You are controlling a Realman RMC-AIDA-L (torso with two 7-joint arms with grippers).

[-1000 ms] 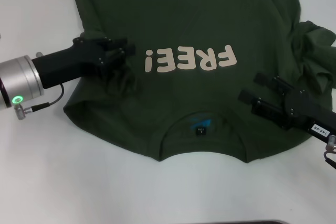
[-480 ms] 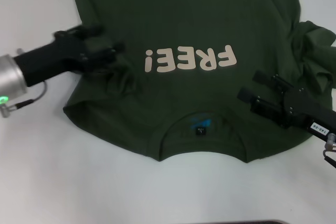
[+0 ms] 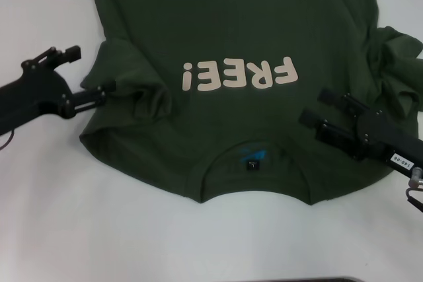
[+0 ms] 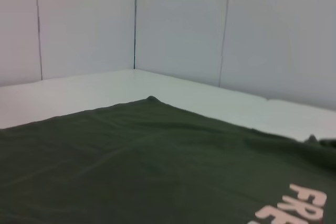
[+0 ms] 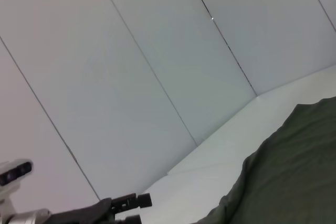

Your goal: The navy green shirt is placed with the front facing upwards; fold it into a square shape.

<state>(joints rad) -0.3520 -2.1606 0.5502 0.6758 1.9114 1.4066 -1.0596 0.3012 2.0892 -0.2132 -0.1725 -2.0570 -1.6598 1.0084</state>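
The navy green shirt (image 3: 231, 24) lies front up on the white table, collar (image 3: 254, 163) toward me, cream "FREE!" lettering (image 3: 238, 74) across the chest. Its left sleeve (image 3: 142, 94) is folded inward in a rumpled lump. The right sleeve (image 3: 396, 57) is bunched at the side. My left gripper (image 3: 89, 70) is open at the shirt's left edge, one finger above the folded sleeve. My right gripper (image 3: 318, 107) hovers open over the right shoulder area. The left wrist view shows the shirt (image 4: 131, 161) spread flat.
White table (image 3: 59, 216) surrounds the shirt on the left and front. Pale wall panels (image 4: 178, 24) stand behind the table. In the right wrist view the shirt's edge (image 5: 283, 182) and the far left arm (image 5: 105, 208) show.
My left gripper has drawn back to the left, off the chest to the shirt's edge, and its fingers stand wider apart. The folded sleeve stayed put. The right arm barely moved.
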